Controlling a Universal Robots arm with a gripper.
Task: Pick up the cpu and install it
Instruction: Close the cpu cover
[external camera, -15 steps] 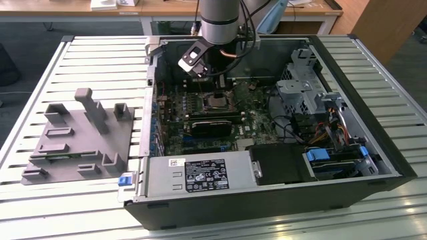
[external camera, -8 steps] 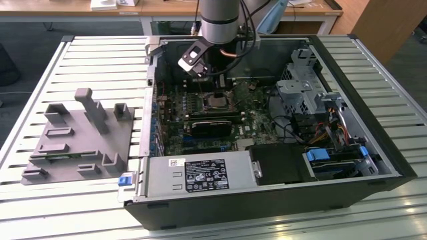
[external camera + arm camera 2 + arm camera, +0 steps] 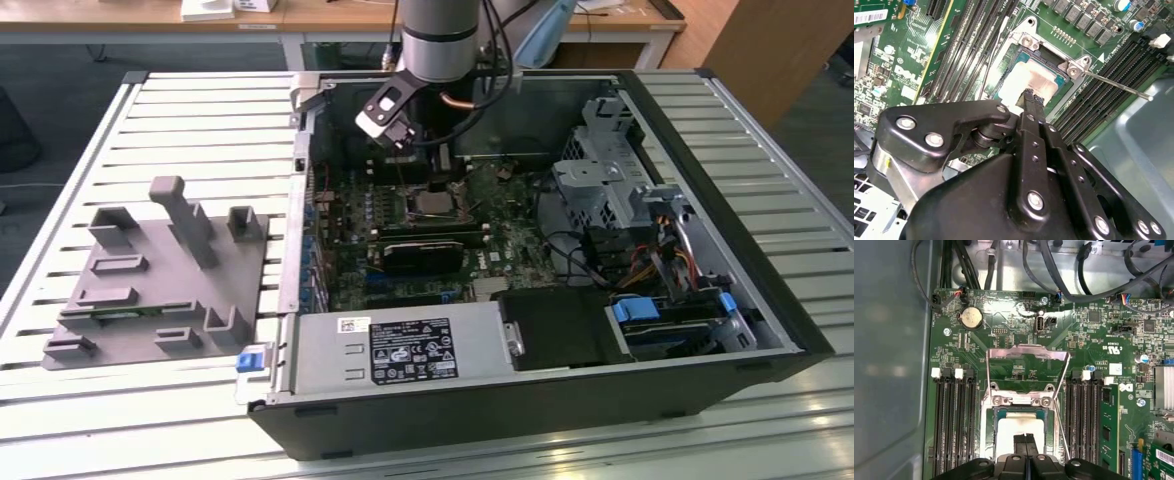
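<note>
As seen in both wrist views, cpu (image 3: 1019, 427) lying in motherboard socket (image 3: 985, 440), jaws together, gripper (image 3: 1031, 97) tips touching its silvery top. First wrist view: load frame (image 3: 1026, 352) raised. Second wrist view: lever (image 3: 1114, 84) angled clear. Exterior view: computer case (image 3: 534, 410) beside grey fixture (image 3: 147, 290) on bench (image 3: 200, 110).

An open computer case (image 3: 534, 415) is lying on a slatted metal table (image 3: 200, 110), with a grey power supply (image 3: 400, 350) sitting inside. A grey plastic fixture (image 3: 147, 290) is standing on the table, at the exterior view's left of the case.
</note>
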